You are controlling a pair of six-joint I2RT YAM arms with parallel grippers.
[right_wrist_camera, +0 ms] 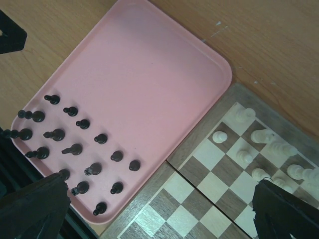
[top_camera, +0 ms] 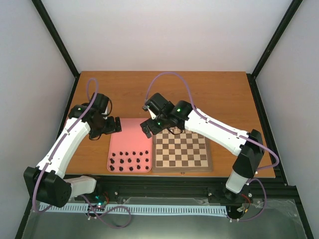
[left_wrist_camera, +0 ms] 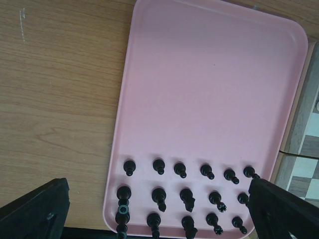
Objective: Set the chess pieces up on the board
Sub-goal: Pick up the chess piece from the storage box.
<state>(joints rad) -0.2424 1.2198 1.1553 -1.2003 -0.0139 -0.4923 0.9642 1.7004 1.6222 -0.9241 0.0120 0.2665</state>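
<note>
Table point(top_camera: 224, 94): we are looking at warm wood grain, smooth, giving off a soft sheen.
Tray point(left_wrist_camera: 209, 89): we are seeing plain pink plastic, smooth and matt, its rim catching a little light.
Board point(right_wrist_camera: 192, 196): wood is showing in light and dark squares, grain visible, finish satin.
Dark chess pieces point(left_wrist_camera: 159, 195): they are glinting, glossy black.
Cream chess pieces point(right_wrist_camera: 243, 115): they are looking smooth and pale, faintly shiny.
Right arm point(top_camera: 219, 129) and left arm point(top_camera: 62, 147): white shells are reading to us as smooth plastic.
Left gripper point(left_wrist_camera: 158, 204): its fingers point(left_wrist_camera: 37, 211) are appearing matt black.
Cables point(top_camera: 169, 73): purple sheathing is looking smooth.
</note>
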